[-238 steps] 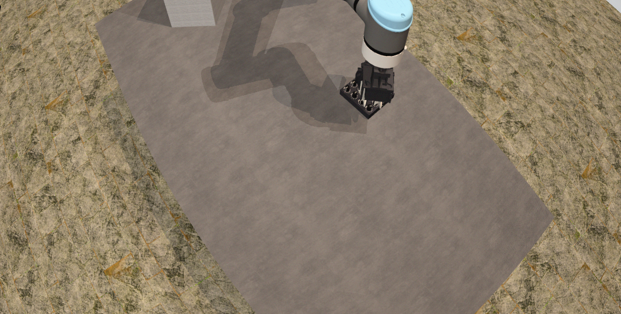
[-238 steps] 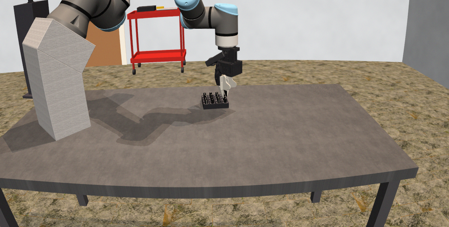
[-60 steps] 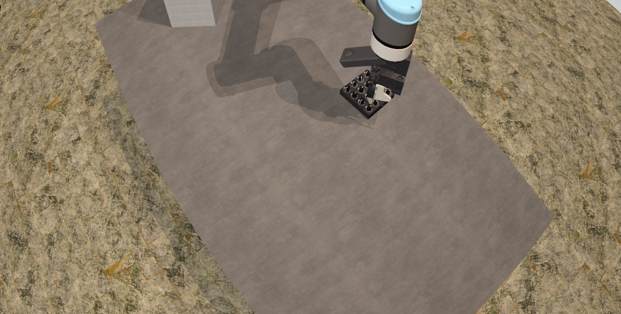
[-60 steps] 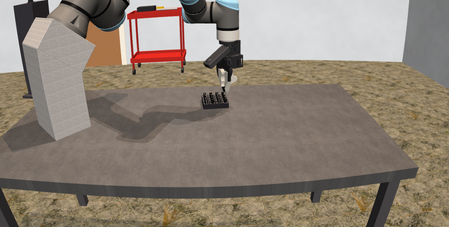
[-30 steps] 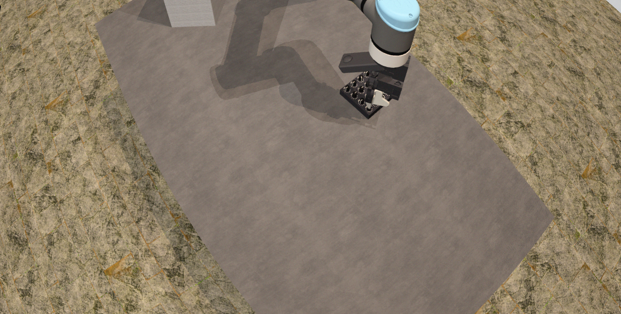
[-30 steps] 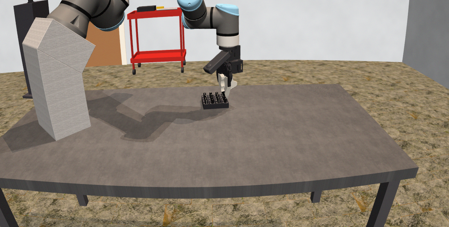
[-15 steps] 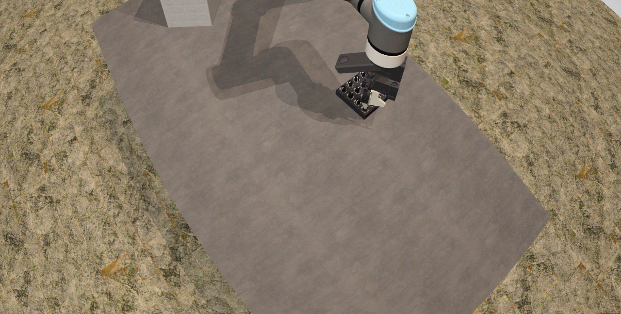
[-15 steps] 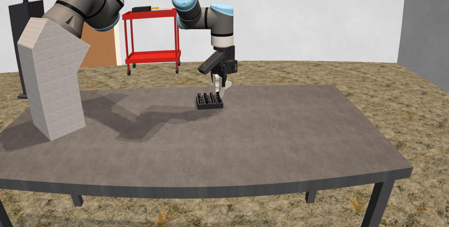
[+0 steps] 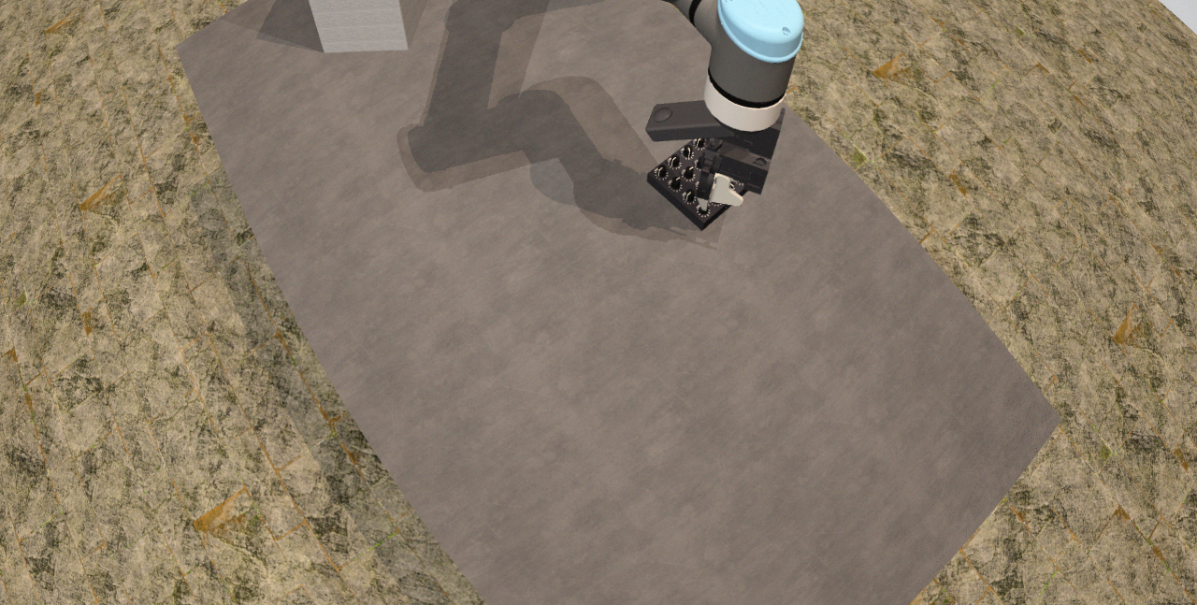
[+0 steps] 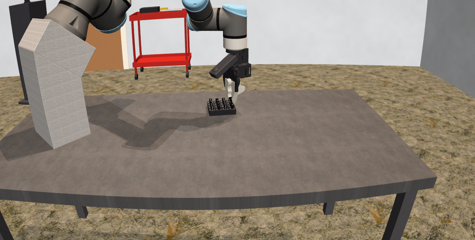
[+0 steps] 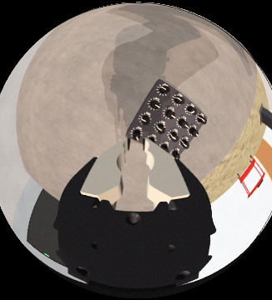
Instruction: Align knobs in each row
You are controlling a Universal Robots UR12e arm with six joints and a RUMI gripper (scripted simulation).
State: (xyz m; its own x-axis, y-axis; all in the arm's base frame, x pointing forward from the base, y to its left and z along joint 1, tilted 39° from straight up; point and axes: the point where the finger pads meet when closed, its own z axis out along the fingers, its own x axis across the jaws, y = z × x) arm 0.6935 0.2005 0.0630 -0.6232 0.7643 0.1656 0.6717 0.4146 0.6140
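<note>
The black knob box (image 9: 678, 203) (image 10: 221, 112) (image 11: 161, 112) stands on the table with rows of black knobs ringed by pale marks. In the wrist view it lies turned, above and right of my fingertips. My gripper (image 9: 705, 201) (image 10: 231, 100) (image 11: 136, 139) points down at the box, its pale fingers a narrow gap apart, with nothing seen between them. A corner knob (image 11: 136, 133) shows just past the tips in the wrist view; another knob (image 11: 152, 137) is beside the right tip, partly hidden. The mark letters are too small to read, and the fingers hide part of the nearest row.
The table (image 9: 585, 400) (image 10: 265, 158) carries the box and the grey arm pedestal (image 9: 359, 7) (image 10: 59, 99). The arm's shadow falls beside the box. A red cart (image 10: 161, 59) (image 11: 251, 177) stands behind the table. Neighbouring knobs stand close around the fingertips.
</note>
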